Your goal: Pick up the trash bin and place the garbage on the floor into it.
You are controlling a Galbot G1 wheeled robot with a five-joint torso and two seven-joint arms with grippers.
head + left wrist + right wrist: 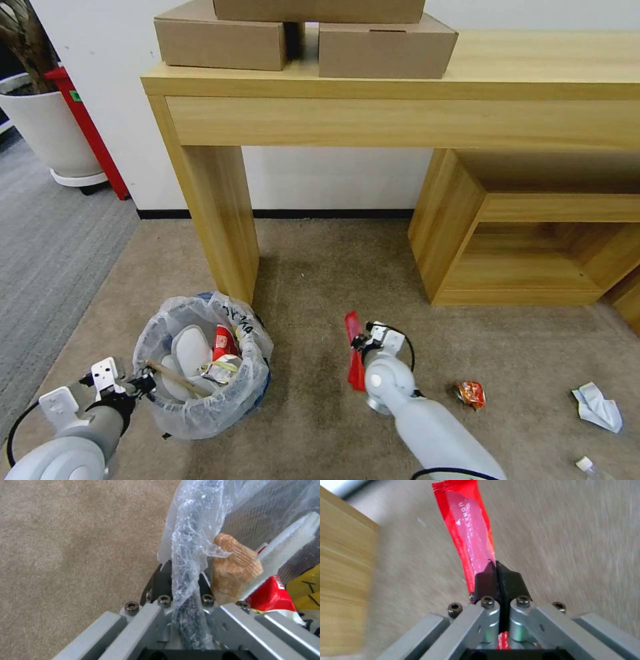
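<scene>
The trash bin (200,417), blue and lined with a crinkly whitish bag, sits on the tan floor (313,280) by a table leg. It holds white paper, a red wrapper and a wooden stick (233,567). My left gripper (148,385) is shut on the bin's near rim, with the bag (190,535) pinched between its fingers. To the right of the bin, my right gripper (358,341) is shut on a long red wrapper (466,527), low over the floor. More garbage lies further right: an orange-red wrapper (471,393), crumpled white paper (597,407) and a small bottle (587,465).
A wooden table leg (220,220) stands just behind the bin, and a low wooden shelf unit (533,247) is at the right. Cardboard boxes (387,47) sit on the tabletop. Grey ribbed carpet (47,247) and a white plant pot (47,133) are at the far left.
</scene>
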